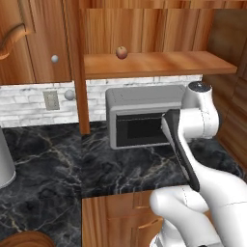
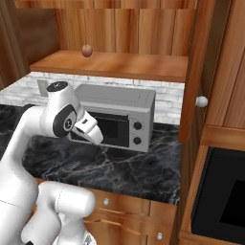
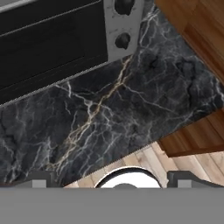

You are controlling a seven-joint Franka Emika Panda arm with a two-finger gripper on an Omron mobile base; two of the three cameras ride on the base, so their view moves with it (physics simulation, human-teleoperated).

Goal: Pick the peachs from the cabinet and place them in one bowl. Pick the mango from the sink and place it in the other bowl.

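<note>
One reddish-orange peach (image 1: 121,52) (image 2: 86,50) rests on the plank shelf of the brown wooden cabinet (image 1: 159,62) (image 2: 119,64), near its left end. The rim of the dark-brown wooden bowl (image 1: 26,239) peeks in at the lower left on the counter. My gripper (image 3: 113,180) hangs well below the shelf, in front of the microwave, and looks down at the marble counter. It is open, fingertips (image 3: 39,179) wide apart with nothing between them. The sink, the mango and the other bowl are out of view.
A grey microwave (image 1: 144,116) (image 2: 115,117) (image 3: 52,39) stands under the shelf on the black marble counter (image 1: 120,169) (image 3: 131,105). An open cabinet door (image 1: 78,67) (image 2: 201,72) with a round knob hangs beside the shelf. A pale grey vessel (image 1: 4,164) stands at far left.
</note>
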